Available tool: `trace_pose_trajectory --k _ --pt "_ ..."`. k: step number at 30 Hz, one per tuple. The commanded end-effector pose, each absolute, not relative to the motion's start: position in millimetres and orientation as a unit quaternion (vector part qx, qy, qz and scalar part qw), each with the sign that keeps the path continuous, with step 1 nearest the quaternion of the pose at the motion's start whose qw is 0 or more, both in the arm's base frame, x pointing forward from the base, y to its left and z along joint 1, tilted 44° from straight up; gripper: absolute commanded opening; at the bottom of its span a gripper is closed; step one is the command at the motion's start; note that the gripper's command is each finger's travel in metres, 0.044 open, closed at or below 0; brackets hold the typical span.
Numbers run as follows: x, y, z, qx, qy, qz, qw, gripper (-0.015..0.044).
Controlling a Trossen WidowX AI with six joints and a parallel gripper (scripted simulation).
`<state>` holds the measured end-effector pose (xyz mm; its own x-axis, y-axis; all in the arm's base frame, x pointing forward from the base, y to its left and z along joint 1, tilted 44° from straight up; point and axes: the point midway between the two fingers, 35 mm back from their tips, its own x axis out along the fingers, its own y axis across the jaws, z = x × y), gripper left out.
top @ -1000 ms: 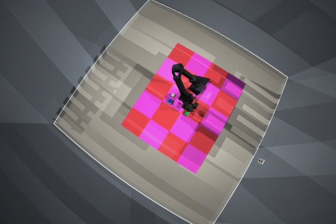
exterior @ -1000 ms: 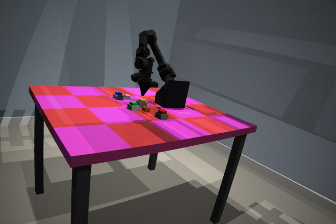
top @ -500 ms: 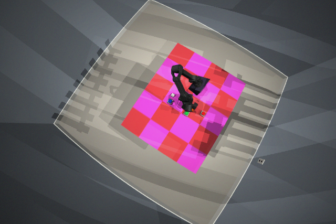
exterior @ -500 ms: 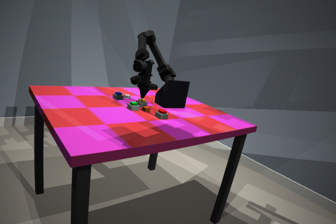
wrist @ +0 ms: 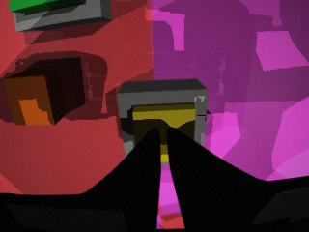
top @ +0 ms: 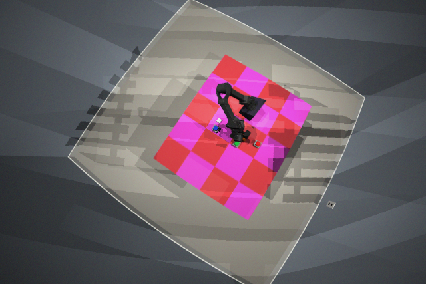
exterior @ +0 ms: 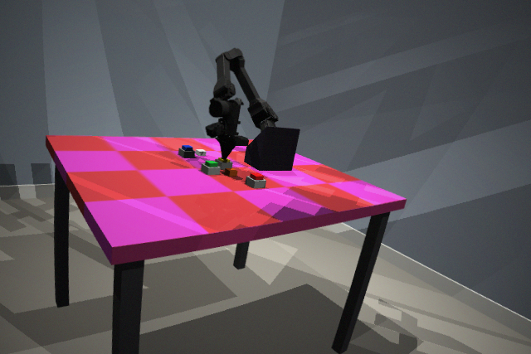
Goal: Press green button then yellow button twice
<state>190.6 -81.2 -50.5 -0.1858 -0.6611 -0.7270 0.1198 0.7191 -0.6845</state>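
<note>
Plainly, the claw (exterior: 224, 157) (wrist: 162, 135) was all but closed, empty, pointing down at the yellow button (exterior: 223, 162) (wrist: 183, 114). The arm (top: 225, 107) (exterior: 247, 86) bent high above. In the wrist view, the orange block (top: 244, 139) (exterior: 231, 172) (wrist: 29, 97) sat toward nine o'clock, the green button (top: 236, 143) (exterior: 211, 163) (wrist: 39, 5) between ten and eleven. From above, tabletop (top: 228, 163) (exterior: 129, 221) (wrist: 270, 121) stretched widest toward six.
</note>
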Motion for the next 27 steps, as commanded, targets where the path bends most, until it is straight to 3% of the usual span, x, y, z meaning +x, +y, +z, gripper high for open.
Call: trace_pose_trajectory --k 1,19,27 --pt "189.0 -82.2 -50.6 -0.197 0.701 -0.321 0.606 0.002" --pt "195.4 -60.3 -27.3 -0.196 0.701 -0.321 0.606 0.002" --pt "248.5 7.6 -56.8 -0.189 0.702 -0.31 0.613 0.023"
